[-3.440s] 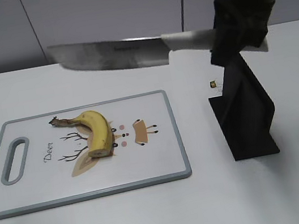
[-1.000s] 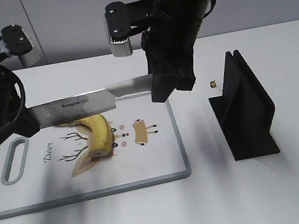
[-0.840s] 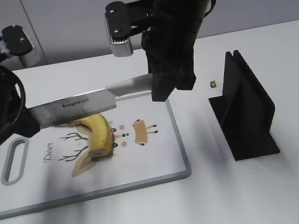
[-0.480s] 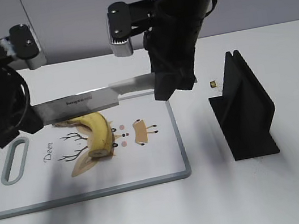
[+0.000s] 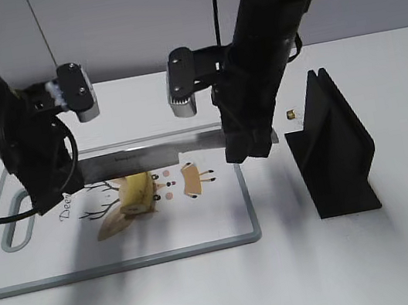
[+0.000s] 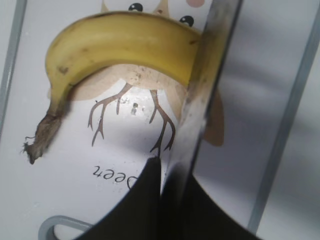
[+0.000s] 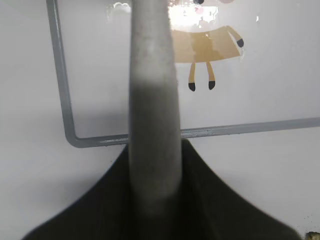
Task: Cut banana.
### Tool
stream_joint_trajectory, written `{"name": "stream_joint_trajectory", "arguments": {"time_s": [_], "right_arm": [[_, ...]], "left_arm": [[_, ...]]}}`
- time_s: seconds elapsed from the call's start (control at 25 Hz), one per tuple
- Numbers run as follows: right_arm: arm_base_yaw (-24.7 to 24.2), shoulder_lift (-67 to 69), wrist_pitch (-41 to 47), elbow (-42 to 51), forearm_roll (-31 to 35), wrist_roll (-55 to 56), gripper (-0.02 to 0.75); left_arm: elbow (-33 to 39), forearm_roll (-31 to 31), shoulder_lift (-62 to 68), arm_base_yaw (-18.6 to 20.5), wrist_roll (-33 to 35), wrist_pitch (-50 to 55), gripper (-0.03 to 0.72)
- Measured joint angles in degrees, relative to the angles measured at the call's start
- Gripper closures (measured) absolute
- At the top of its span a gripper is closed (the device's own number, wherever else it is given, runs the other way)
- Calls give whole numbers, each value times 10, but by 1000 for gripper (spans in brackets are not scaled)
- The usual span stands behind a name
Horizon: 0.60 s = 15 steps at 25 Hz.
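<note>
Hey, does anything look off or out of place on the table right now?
Mostly no. The banana lies on the cutting board, with the knife across it. One oddity: a small brass-coloured bit lies loose on the table beside the black knife stand; too small to identify.

exterior: slanted front view | wrists: close, facing down | shared: cutting board [image 5: 225,231]

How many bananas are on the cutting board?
1. The banana lies near the middle of the cutting board, under the knife blade. No other is visible.
</note>
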Motion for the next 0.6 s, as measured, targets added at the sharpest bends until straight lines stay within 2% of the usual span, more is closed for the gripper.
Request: {"name": "stream_joint_trajectory", "arguments": {"time_s": [0.32, 0.6], "right_arm": [[-1, 25, -45, 7, -12, 0, 571], [-3, 29, -42, 8, -14, -1, 568]], "left_arm": [[0, 0, 46, 0, 2, -46, 668], [0, -12, 63, 0, 2, -43, 668]]}}
